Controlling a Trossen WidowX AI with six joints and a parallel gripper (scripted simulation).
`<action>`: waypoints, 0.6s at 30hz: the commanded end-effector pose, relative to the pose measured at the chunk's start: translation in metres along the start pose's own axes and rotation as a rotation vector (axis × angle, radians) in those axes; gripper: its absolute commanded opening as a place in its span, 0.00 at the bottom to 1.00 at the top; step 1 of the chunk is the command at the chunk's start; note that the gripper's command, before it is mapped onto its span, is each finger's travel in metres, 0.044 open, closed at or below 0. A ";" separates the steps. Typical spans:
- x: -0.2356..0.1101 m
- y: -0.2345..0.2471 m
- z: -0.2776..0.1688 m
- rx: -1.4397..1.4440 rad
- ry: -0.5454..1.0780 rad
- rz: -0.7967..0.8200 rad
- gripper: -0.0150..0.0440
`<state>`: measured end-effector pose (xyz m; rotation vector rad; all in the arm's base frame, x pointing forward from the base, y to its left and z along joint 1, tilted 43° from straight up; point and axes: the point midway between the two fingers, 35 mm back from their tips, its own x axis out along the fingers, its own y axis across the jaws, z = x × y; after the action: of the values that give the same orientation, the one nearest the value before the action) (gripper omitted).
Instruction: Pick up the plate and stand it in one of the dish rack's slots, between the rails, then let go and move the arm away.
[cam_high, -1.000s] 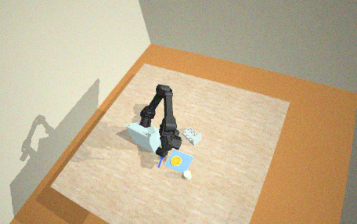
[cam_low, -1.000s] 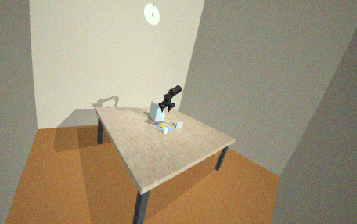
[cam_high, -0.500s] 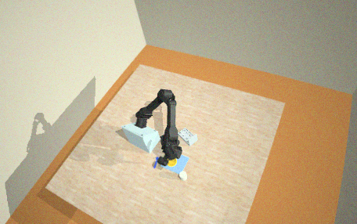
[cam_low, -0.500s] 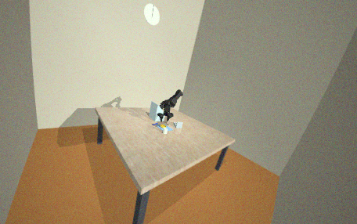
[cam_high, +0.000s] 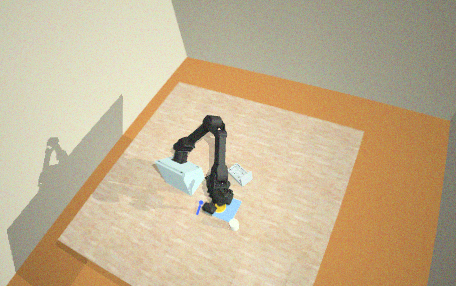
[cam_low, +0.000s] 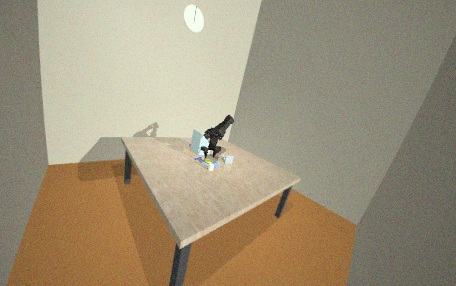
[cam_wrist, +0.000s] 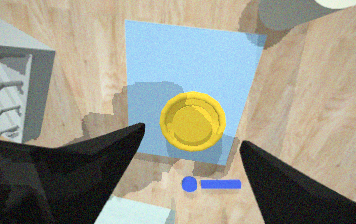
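Observation:
A small yellow plate (cam_wrist: 192, 120) (cam_high: 220, 207) lies flat on a light blue mat (cam_wrist: 200, 55) (cam_high: 234, 207). In the wrist view my gripper (cam_wrist: 192, 136) (cam_high: 215, 199) is open and empty, its two black fingers spread to either side just below the plate. It hangs low above the plate. The grey dish rack (cam_high: 240, 174) (cam_wrist: 15, 92) stands on the table beyond the mat, at the left edge of the wrist view. In the exterior view the plate and the gripper are too small to tell apart.
A blue spoon (cam_wrist: 212, 184) (cam_high: 199, 207) lies beside the mat. A cream cup (cam_high: 234, 225) (cam_wrist: 340, 2) stands at the mat's other side. A pale blue box (cam_high: 180, 174) (cam_wrist: 132, 214) sits by the arm's base. The wooden table (cam_low: 200, 195) has edges far from the objects.

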<state>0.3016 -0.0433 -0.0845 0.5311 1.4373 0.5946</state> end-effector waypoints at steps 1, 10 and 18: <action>0.010 0.001 -0.002 0.008 0.003 0.007 0.93; 0.024 0.000 -0.003 0.007 0.004 0.008 0.93; 0.037 0.000 -0.004 0.007 0.004 0.009 0.93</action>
<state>0.3018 -0.0249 -0.1068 0.5311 1.4361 0.5965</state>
